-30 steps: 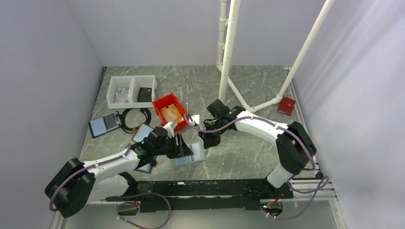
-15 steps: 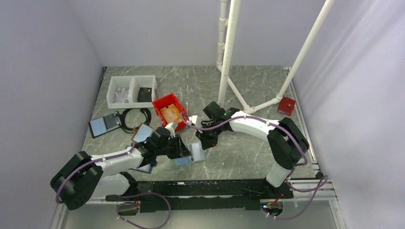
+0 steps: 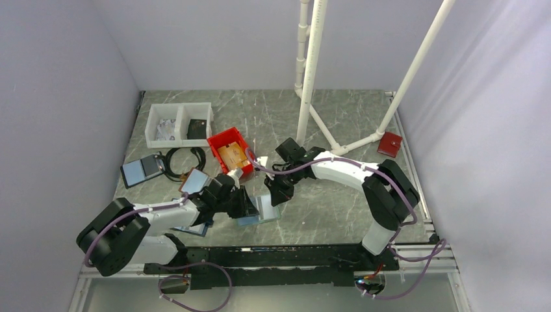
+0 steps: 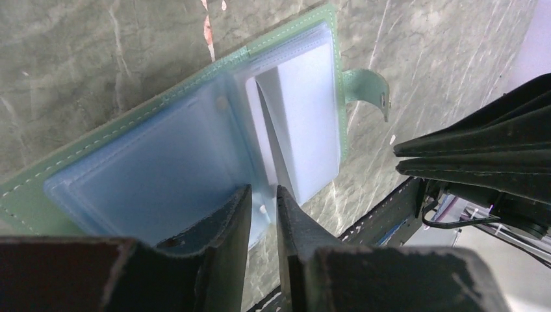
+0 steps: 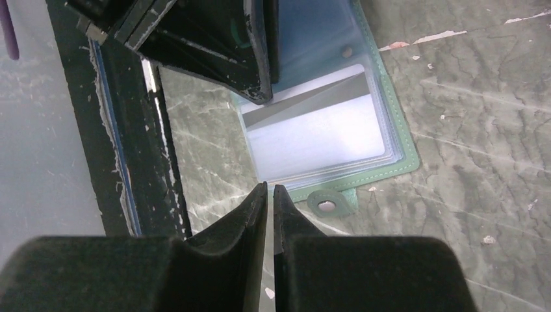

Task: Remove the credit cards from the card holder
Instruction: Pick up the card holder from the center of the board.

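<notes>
The card holder (image 3: 263, 214) lies open on the marble, teal-green edged, with its tab (image 5: 328, 203) toward the right arm. A pale credit card (image 5: 318, 130) shows inside a clear pocket (image 4: 312, 110). My left gripper (image 4: 263, 198) is nearly shut, with the lower edge of a raised pocket leaf (image 4: 269, 130) between its tips. My right gripper (image 5: 269, 190) is shut with nothing between its fingers. Its tips sit at the holder's edge, just left of the tab. In the top view, the two grippers meet over the holder (image 3: 250, 203) (image 3: 273, 194).
A red bin (image 3: 217, 138) holding an orange-tan flat piece stands behind the holder. A white two-part tray (image 3: 179, 107), a black cable coil (image 3: 175, 162) and other folders (image 3: 141, 170) (image 3: 193, 181) lie at the left. A white pipe frame (image 3: 312, 78) and a red wallet are at the back right.
My left gripper's jaws have narrowed onto the pocket leaf, and the arm has reached a little further right. My right gripper has edged left toward the holder.
</notes>
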You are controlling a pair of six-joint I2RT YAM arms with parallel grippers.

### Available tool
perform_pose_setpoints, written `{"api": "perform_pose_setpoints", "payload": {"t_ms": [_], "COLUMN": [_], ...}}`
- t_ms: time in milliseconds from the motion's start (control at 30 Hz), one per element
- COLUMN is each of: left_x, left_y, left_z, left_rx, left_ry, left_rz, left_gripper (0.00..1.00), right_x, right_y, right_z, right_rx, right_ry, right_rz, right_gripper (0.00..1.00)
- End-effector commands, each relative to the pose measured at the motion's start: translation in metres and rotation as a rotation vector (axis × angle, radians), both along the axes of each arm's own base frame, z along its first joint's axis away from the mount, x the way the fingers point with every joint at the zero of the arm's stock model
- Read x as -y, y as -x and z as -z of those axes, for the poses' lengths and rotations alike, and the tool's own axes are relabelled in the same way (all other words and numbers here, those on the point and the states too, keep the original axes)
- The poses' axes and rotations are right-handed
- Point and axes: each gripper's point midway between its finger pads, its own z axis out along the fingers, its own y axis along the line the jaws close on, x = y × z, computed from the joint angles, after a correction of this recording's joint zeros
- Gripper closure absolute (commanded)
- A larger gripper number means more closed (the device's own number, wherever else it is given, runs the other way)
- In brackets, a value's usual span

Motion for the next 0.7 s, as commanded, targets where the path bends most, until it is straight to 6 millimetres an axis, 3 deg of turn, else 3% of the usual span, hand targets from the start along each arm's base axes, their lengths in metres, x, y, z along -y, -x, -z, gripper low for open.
{"api": "perform_pose_setpoints", "payload": {"t_ms": [0,667], "left_x": [0.009,0.003], "left_y": [-0.012,-0.007], "left_z": [-0.007,0.006], "left_rx": [0.029,0.007], "left_ry": [0.010,-0.012], "left_rz": [-0.011,-0.020], "left_gripper": [0.74,0.83], "right_x": [-0.015,-0.011], "right_y": [-0.009,-0.025], "right_z": [-0.002,0.027], "right_rx": [-0.035,-0.050], "right_ry": [-0.025,0.075], "right_rz": [0.055,0.187], "right_gripper": [0.89,0.86]}}
